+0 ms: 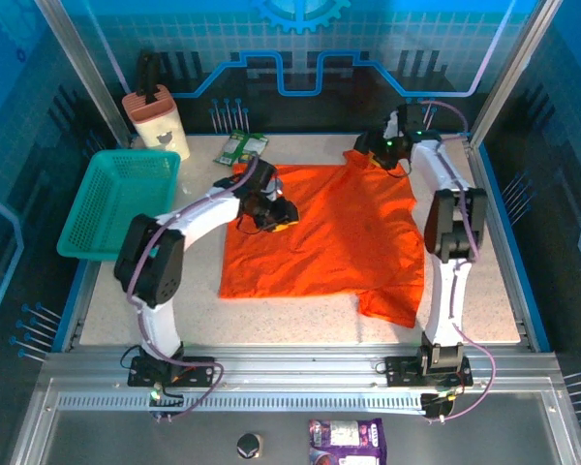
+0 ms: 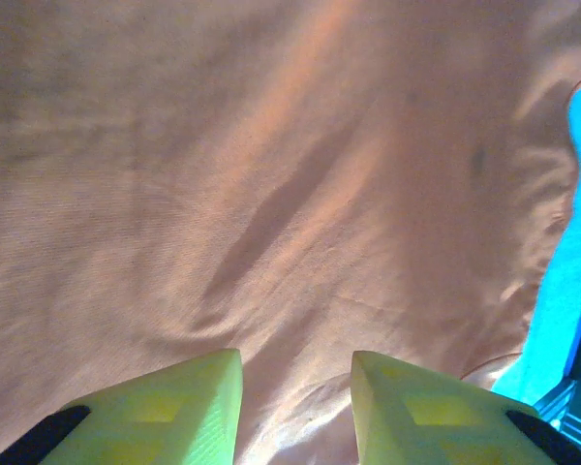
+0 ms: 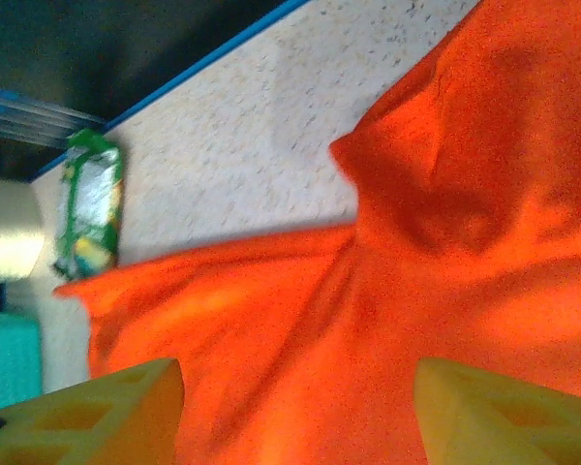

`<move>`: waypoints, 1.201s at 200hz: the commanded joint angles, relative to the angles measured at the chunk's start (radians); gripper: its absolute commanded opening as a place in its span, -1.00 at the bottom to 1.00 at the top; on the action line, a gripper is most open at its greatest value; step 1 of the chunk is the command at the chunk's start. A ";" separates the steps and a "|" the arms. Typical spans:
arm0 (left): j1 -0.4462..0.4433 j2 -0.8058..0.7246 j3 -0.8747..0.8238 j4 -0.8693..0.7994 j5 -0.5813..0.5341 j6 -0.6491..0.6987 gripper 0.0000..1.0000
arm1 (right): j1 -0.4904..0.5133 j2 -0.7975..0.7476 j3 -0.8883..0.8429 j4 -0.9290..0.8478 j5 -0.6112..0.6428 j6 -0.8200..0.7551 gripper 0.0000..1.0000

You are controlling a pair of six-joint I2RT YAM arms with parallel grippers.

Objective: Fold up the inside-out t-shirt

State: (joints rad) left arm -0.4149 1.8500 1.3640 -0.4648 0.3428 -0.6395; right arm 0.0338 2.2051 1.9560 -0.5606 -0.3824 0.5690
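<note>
Table point(image 1: 271, 315) bears the t-shirt point(image 1: 339, 232); left gripper point(image 2: 295, 358), right gripper point(image 3: 295, 366) spread, seemingly empty.

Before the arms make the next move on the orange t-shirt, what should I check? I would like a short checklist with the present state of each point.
1. Left gripper open over the t-shirt: ok.
2. Right gripper open at the far right corner: ok.
3. Whole t-shirt flat: not ok, the near right corner is rumpled.
4. Green packet apart from the cloth: cannot tell.
5. Teal basket off the cloth: ok.
</note>
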 commanded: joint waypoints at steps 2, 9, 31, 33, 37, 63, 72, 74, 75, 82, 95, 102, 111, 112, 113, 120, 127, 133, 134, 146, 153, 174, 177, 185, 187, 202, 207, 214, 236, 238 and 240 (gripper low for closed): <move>0.052 -0.075 -0.089 -0.034 -0.024 0.045 -0.30 | -0.018 -0.203 -0.228 -0.091 -0.005 -0.072 0.27; 0.065 -0.100 -0.123 -0.029 -0.020 0.045 -0.30 | -0.020 -0.266 -0.307 -0.100 0.001 -0.077 0.26; 0.102 -0.181 -0.238 -0.019 -0.026 0.039 -0.32 | -0.023 -0.446 -0.526 -0.165 0.073 -0.104 0.23; 0.105 -0.190 -0.249 -0.019 -0.027 0.039 -0.32 | -0.024 -0.462 -0.547 -0.170 0.083 -0.105 0.22; 0.111 -0.209 -0.270 -0.018 -0.032 0.037 -0.33 | -0.025 -0.493 -0.586 -0.180 0.099 -0.106 0.22; 0.154 -0.333 -0.397 -0.036 -0.054 0.026 -0.35 | -0.042 -0.684 -0.823 -0.222 0.174 -0.077 0.21; 0.164 -0.381 -0.436 -0.055 -0.079 0.022 -0.35 | -0.045 -0.742 -0.892 -0.217 0.166 -0.054 0.21; 0.167 -0.391 -0.444 -0.060 -0.086 0.022 -0.35 | -0.044 -0.752 -0.910 -0.215 0.165 -0.047 0.21; 0.167 -0.396 -0.449 -0.063 -0.090 0.021 -0.35 | -0.044 -0.759 -0.917 -0.215 0.164 -0.043 0.21; 0.171 -0.430 -0.475 -0.083 -0.114 0.021 -0.35 | -0.041 -0.802 -0.962 -0.217 0.163 -0.012 0.19; 0.172 -0.489 -0.520 -0.125 -0.172 0.004 -0.32 | -0.024 -0.870 -1.037 -0.217 0.157 0.035 0.19; 0.173 -0.518 -0.548 -0.140 -0.195 -0.010 -0.29 | -0.013 -0.901 -1.067 -0.226 0.169 0.063 0.19; 0.172 -0.551 -0.583 -0.159 -0.222 -0.032 -0.24 | -0.003 -0.935 -1.112 -0.241 0.193 0.102 0.16; 0.171 -0.555 -0.585 -0.162 -0.226 -0.034 -0.23 | -0.002 -0.939 -1.116 -0.244 0.195 0.106 0.16; 0.171 -0.559 -0.590 -0.164 -0.229 -0.038 -0.23 | -0.001 -0.943 -1.120 -0.245 0.197 0.110 0.15; 0.171 -0.579 -0.608 -0.187 -0.254 -0.064 -0.22 | 0.006 -0.965 -1.142 -0.261 0.218 0.138 0.14; 0.172 -0.596 -0.626 -0.215 -0.280 -0.084 -0.23 | 0.012 -0.983 -1.160 -0.280 0.242 0.165 0.13; 0.171 -0.608 -0.638 -0.244 -0.309 -0.106 -0.24 | 0.017 -0.998 -1.171 -0.297 0.266 0.186 0.13; 0.171 -0.610 -0.640 -0.249 -0.315 -0.110 -0.24 | 0.018 -1.002 -1.173 -0.300 0.271 0.189 0.12; 0.172 -0.624 -0.652 -0.315 -0.371 -0.141 -0.25 | 0.029 -1.025 -1.191 -0.337 0.324 0.227 0.12; 0.172 -0.630 -0.662 -0.336 -0.386 -0.151 -0.25 | 0.033 -1.034 -1.196 -0.361 0.355 0.248 0.13; 0.172 -0.648 -0.720 -0.293 -0.328 -0.180 -0.25 | 0.049 -1.041 -1.205 -0.422 0.420 0.294 0.13; 0.172 -0.648 -0.729 -0.279 -0.313 -0.182 -0.25 | 0.051 -1.041 -1.206 -0.426 0.427 0.297 0.13; 0.172 -0.644 -0.747 -0.247 -0.277 -0.191 -0.27 | 0.060 -1.041 -1.212 -0.432 0.432 0.306 0.12; 0.171 -0.643 -0.750 -0.241 -0.268 -0.194 -0.28 | 0.061 -1.041 -1.213 -0.433 0.434 0.306 0.12; 0.171 -0.631 -0.773 -0.181 -0.207 -0.207 -0.34 | 0.074 -1.040 -1.212 -0.438 0.437 0.311 0.11; 0.169 -0.630 -0.781 -0.160 -0.189 -0.212 -0.35 | 0.077 -1.038 -1.211 -0.441 0.439 0.312 0.11; 0.167 -0.631 -0.791 -0.137 -0.171 -0.219 -0.38 | 0.079 -1.036 -1.206 -0.445 0.443 0.313 0.11; 0.165 -0.627 -0.798 -0.136 -0.168 -0.227 -0.40 | 0.092 -1.032 -1.188 -0.455 0.448 0.318 0.11; 0.165 -0.626 -0.798 -0.138 -0.169 -0.226 -0.40 | 0.094 -1.031 -1.186 -0.455 0.448 0.318 0.11; 0.165 -0.626 -0.798 -0.140 -0.170 -0.226 -0.40 | 0.095 -1.030 -1.185 -0.456 0.448 0.318 0.11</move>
State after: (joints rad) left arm -0.2470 1.2209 0.5766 -0.6380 0.1253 -0.8368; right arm 0.1043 1.1778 0.7517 -0.9668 0.0311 0.8536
